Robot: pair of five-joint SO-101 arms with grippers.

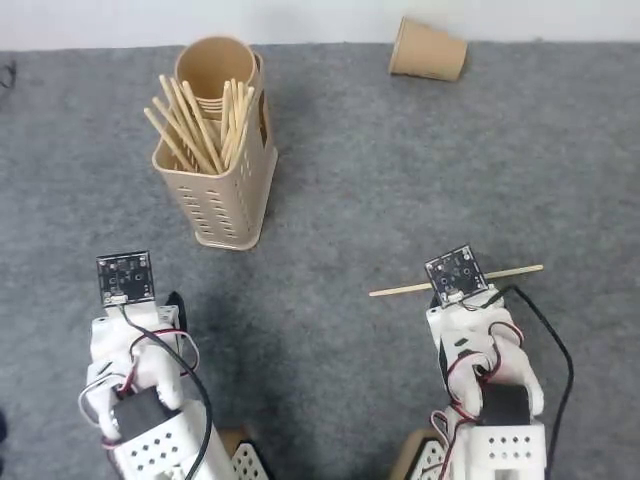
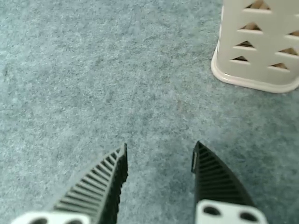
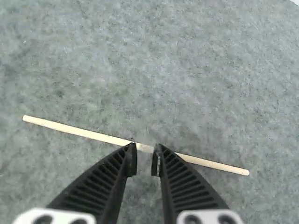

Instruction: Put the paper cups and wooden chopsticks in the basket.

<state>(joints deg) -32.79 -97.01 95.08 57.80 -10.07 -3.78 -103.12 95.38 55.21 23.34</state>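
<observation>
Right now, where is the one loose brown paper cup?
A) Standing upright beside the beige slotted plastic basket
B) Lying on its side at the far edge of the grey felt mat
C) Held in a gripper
B: the brown paper cup lies tipped on its side at the far edge of the grey felt mat, well apart from the beige slotted plastic basket.
</observation>
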